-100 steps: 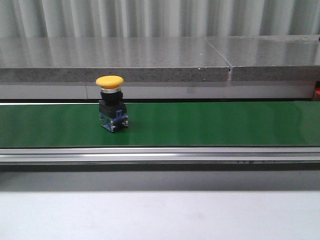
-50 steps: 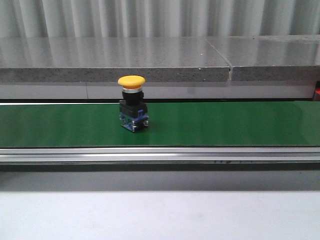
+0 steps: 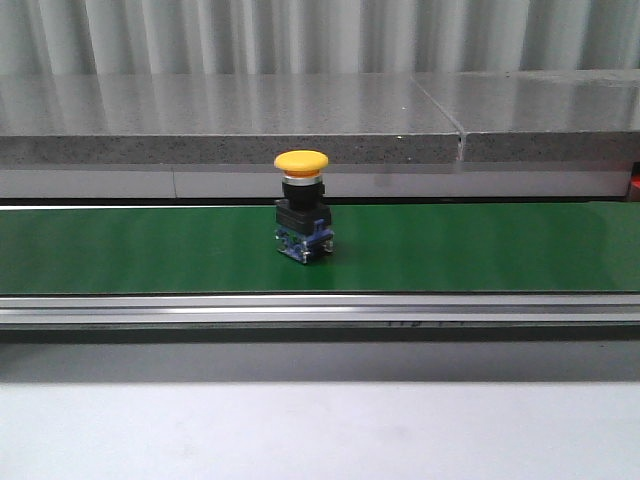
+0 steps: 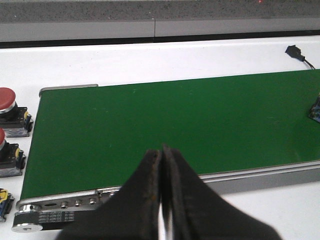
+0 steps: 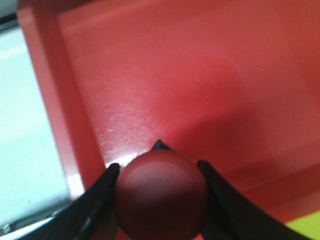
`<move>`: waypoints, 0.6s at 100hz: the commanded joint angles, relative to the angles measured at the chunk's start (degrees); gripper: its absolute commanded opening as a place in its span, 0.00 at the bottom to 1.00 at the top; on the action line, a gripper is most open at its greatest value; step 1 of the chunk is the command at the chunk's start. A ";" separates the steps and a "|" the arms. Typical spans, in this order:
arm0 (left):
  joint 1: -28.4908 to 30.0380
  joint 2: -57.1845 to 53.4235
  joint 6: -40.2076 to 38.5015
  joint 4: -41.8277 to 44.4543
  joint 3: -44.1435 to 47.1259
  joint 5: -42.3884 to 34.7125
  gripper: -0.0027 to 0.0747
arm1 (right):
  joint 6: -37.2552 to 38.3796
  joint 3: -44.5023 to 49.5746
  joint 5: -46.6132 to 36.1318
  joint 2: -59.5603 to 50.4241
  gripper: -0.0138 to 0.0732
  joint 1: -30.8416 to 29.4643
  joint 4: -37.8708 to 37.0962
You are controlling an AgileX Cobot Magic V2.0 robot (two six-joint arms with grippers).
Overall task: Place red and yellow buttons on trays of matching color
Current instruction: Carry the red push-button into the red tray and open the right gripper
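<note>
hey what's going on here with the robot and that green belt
The robot is sorting push buttons by colour. Its right gripper is shut on a red button, holding it over the red tray. A yellow button stands upright on the green conveyor belt, with no gripper near it. The left gripper is shut and empty over the belt's end, beside which more red buttons wait.
</note>
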 commanded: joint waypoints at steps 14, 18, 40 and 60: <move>-0.52 -0.05 -0.34 -1.01 -1.61 -3.72 0.01 | -0.61 -2.16 -3.69 1.20 0.22 -0.17 0.63; -0.52 -0.05 -0.34 -1.01 -1.61 -3.72 0.01 | -0.61 -2.16 -3.69 1.58 0.23 -0.17 0.69; -0.52 -0.05 -0.34 -1.01 -1.61 -3.72 0.01 | -0.61 -2.16 -3.24 1.81 0.58 -0.17 1.02; -0.52 -0.05 -0.34 -1.01 -1.61 -3.72 0.01 | -0.61 -2.16 -2.96 0.77 0.90 -0.17 1.02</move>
